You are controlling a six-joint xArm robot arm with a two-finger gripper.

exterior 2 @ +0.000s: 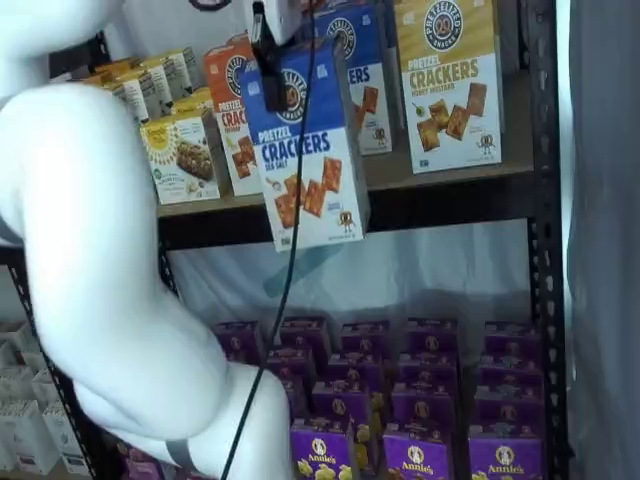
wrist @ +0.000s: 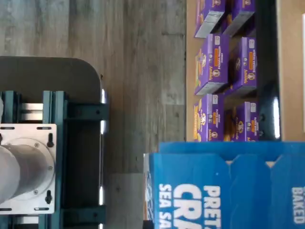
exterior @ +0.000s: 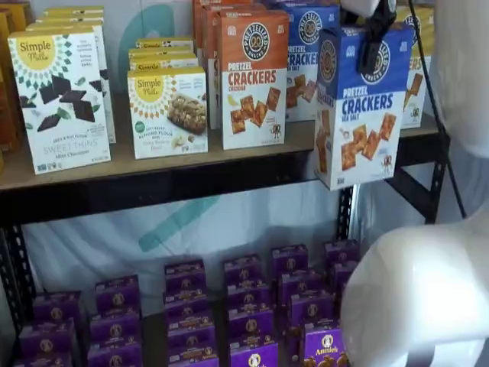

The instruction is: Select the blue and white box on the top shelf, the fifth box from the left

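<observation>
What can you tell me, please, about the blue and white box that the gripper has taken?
The blue and white box is a tall cardboard carton: blue upper part with a round dark logo, white lower half, "PRETZEL CRACKERS SEA SALT" and pictured square orange crackers. It hangs slightly tilted, clear of the top shelf and in front of its black rail, in both shelf views. The gripper has its black fingers closed on its top edge; nothing else touches it. Another like box stands behind on the shelf.
</observation>
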